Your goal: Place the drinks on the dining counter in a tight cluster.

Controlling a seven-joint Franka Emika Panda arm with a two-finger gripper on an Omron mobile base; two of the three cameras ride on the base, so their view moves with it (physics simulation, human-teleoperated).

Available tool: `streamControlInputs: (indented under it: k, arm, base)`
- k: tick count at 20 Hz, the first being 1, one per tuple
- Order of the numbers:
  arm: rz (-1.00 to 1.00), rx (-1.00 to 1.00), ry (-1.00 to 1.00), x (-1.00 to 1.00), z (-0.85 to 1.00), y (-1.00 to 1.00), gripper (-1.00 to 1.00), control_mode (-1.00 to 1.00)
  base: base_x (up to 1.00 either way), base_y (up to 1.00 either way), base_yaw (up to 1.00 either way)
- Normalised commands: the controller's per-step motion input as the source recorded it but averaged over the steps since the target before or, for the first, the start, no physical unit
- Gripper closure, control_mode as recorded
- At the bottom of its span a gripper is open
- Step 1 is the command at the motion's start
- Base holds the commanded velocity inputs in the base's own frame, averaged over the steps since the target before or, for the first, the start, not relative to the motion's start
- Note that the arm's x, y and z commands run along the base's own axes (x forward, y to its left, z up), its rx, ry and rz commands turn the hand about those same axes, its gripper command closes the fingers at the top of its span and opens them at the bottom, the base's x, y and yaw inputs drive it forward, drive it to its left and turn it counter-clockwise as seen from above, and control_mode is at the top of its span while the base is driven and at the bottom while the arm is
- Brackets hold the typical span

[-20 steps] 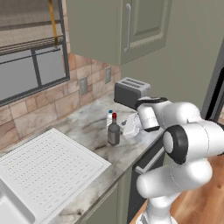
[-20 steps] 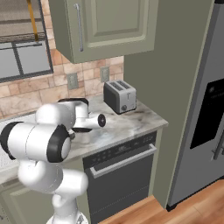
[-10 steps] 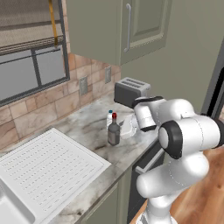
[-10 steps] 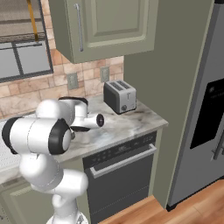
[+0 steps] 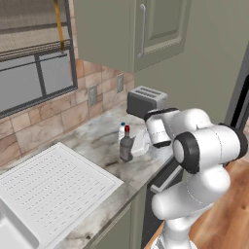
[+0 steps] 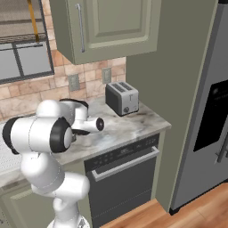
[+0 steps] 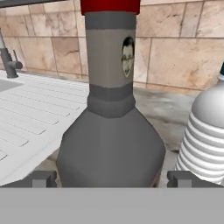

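A dark grey bottle with a red cap (image 7: pixel 111 140) stands upright on the marble kitchen worktop (image 5: pixel 97 141), very close in the hand view. My gripper (image 7: pixel 112 179) is open, one fingertip (image 7: pixel 43 179) on each side of the bottle's wide base, apart from it. To the right of the dark bottle stands a small clear ribbed bottle (image 7: pixel 205 135). In the left base view the dark bottle (image 5: pixel 126 146) is just left of my white hand (image 5: pixel 142 143), and the clear bottle with its blue cap (image 5: pixel 121 131) stands right behind the dark one. The dining counter is out of view.
A silver toaster (image 5: pixel 146 99) stands against the wall behind my arm. A white ribbed drainboard (image 5: pixel 53 189) of the sink lies to the left, with a faucet (image 7: pixel 8 59) beyond it. A silver-grey fridge (image 6: pixel 209 111) is on the right.
My hand has crept a little closer to the dark grey bottle and the elbow has shifted. The jaws stay open and the bottles have not moved.
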Motion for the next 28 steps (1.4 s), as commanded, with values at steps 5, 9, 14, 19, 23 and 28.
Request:
streamControlInputs:
  k: [5, 9, 14, 19, 23, 28]
  arm:
    - [0.0, 0.0, 0.03, 0.0, -0.05, 0.15, -1.0, -1.0]
    - [0.0, 0.0, 0.02, 0.08, -0.01, 0.17, -1.0, -1.0]
    - [0.0, 0.0, 0.0, 0.05, 0.0, 0.07, -1.0, -1.0]
    - [0.0, 0.0, 0.0, 0.0, 0.0, 0.0, -1.0, -1.0]
    - [0.0, 0.0, 0.0, 0.0, 0.0, 0.0, -1.0, -1.0]
    - [0.0, 0.0, 0.0, 0.0, 0.0, 0.0, 1.0, -1.0]
  base:
    - [0.0, 0.0, 0.0]
    - [0.0, 0.0, 0.0]
    - [0.0, 0.0, 0.0]
    - [0.0, 0.0, 0.0]
    - [0.0, 0.0, 0.0]
    - [0.0, 0.0, 0.0]
